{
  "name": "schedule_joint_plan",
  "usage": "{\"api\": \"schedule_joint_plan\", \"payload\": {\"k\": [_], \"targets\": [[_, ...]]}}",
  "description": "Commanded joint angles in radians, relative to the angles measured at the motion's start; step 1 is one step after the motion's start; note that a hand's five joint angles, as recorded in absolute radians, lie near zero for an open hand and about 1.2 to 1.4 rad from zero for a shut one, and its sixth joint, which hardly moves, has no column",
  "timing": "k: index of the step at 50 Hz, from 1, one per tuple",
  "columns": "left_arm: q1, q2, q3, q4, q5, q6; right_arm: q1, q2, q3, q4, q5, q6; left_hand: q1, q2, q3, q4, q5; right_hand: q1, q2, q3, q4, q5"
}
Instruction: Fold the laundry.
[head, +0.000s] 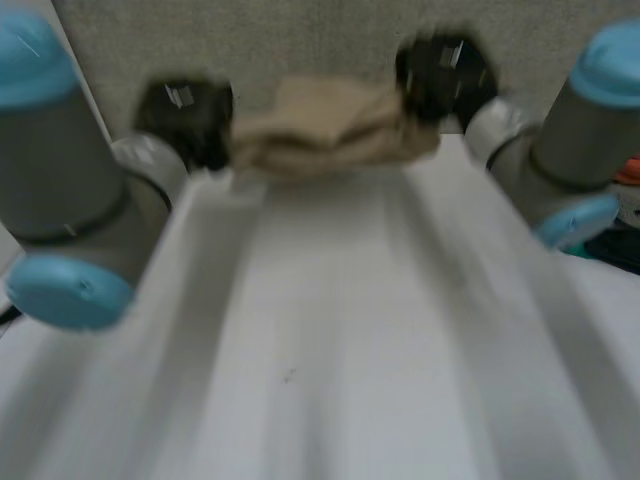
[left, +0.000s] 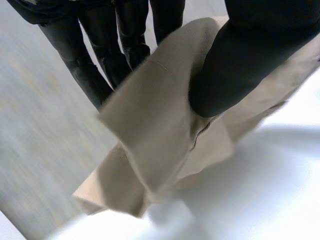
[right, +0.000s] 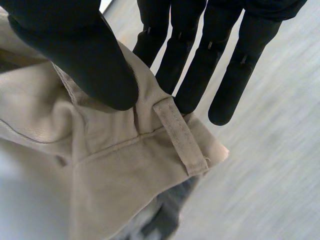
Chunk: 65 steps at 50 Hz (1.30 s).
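The left hand (left: 245, 60) pinches the beige trousers (left: 160, 130) between its thumb and straight fingers (left: 95, 70), at the cloth's left end. The right hand (right: 85, 60) pinches the other end the same way, its thumb just beside a belt loop (right: 180, 137). The trousers are held up bunched between both hands above the far part of the white table (head: 330, 330).

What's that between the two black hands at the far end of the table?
A bunched beige garment, stretching from the left hand to the right hand, seen in the head view. Each hand pinches one end of it.
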Motion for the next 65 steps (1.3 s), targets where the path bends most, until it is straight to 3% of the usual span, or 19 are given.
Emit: {"api": "schedule_joint_plan", "payload": {"k": [1,5,14,16,18,23,29,34,39,46,47,52,55,65], "targets": [[-0.021,-0.147,-0.149,-0.011,-0.024,0.039,-0.013,0.06,0.279,0.049,-0.025,-0.198,0.234,0.198,0.206,0.198,0.235,0.311,0.217,0.202,0.196,0.216],[-0.02,-0.156,-0.178,-0.042,-0.039,0.064,-0.02,0.052,0.364,0.075,-0.016,-0.266,0.234,0.198,0.206,0.198,0.235,0.311,0.217,0.202,0.196,0.216],[-0.05,-0.057,-0.244,-0.091,-0.002,0.082,-0.01,-0.104,0.462,0.249,0.045,-0.185,0.234,0.198,0.206,0.198,0.235,0.293,0.199,0.184,0.178,0.198],[-0.058,-0.038,-0.261,-0.12,0.008,0.088,-0.008,-0.132,0.485,0.293,0.065,-0.162,0.234,0.198,0.206,0.198,0.235,-0.128,-0.222,-0.237,-0.243,-0.223],[-0.059,-0.029,-0.269,-0.134,0.008,0.09,-0.01,-0.144,0.5,0.309,0.084,-0.151,0.234,0.198,0.206,0.198,0.235,-0.334,-0.429,-0.444,-0.45,-0.429],[-0.044,-0.024,-0.281,-0.14,0.007,0.101,-0.028,-0.225,0.58,0.316,0.162,-0.105,0.234,0.198,0.206,0.198,0.235,-0.452,-0.547,-0.562,-0.568,-0.548],[0.014,-0.026,-0.235,-0.122,0.021,0.104,-0.037,-0.337,0.7,0.296,0.179,-0.022,0.234,0.198,0.206,0.198,0.235,-0.447,-0.541,-0.556,-0.562,-0.542],[0.049,-0.05,-0.104,-0.123,0.048,0.11,0.01,-0.4,0.825,0.203,0.131,0.047,0.234,0.198,0.206,0.198,0.235,-0.368,-0.462,-0.477,-0.483,-0.463],[0.059,-0.141,0.03,-0.175,0.047,0.118,0.073,-0.333,0.846,0.09,0.119,0.003,0.234,0.198,0.206,0.198,0.235,-0.443,-0.538,-0.553,-0.559,-0.539],[0.071,-0.245,0.116,-0.222,0.025,0.122,0.121,-0.187,0.768,-0.067,0.177,-0.051,0.208,0.172,0.181,0.172,0.209,-0.547,-0.641,-0.656,-0.662,-0.642],[0.074,-0.262,0.128,-0.22,0.018,0.124,0.127,-0.155,0.743,-0.094,0.199,-0.06,0.005,-0.032,-0.023,-0.031,0.005,-0.547,-0.641,-0.656,-0.662,-0.642],[0.077,-0.287,0.144,-0.214,0.007,0.142,0.141,-0.069,0.666,-0.167,0.265,-0.099,-0.349,-0.385,-0.377,-0.385,-0.348,-0.529,-0.623,-0.638,-0.644,-0.624],[0.079,-0.281,0.135,-0.208,-0.001,0.162,0.145,-0.02,0.608,-0.191,0.281,-0.129,-0.555,-0.591,-0.582,-0.59,-0.554,-0.515,-0.609,-0.624,-0.63,-0.61],[0.085,-0.086,-0.072,-0.121,-0.016,0.161,0.154,0.086,0.47,-0.199,0.285,-0.185,-0.582,-0.618,-0.609,-0.618,-0.581,-0.426,-0.521,-0.536,-0.542,-0.521]]}}
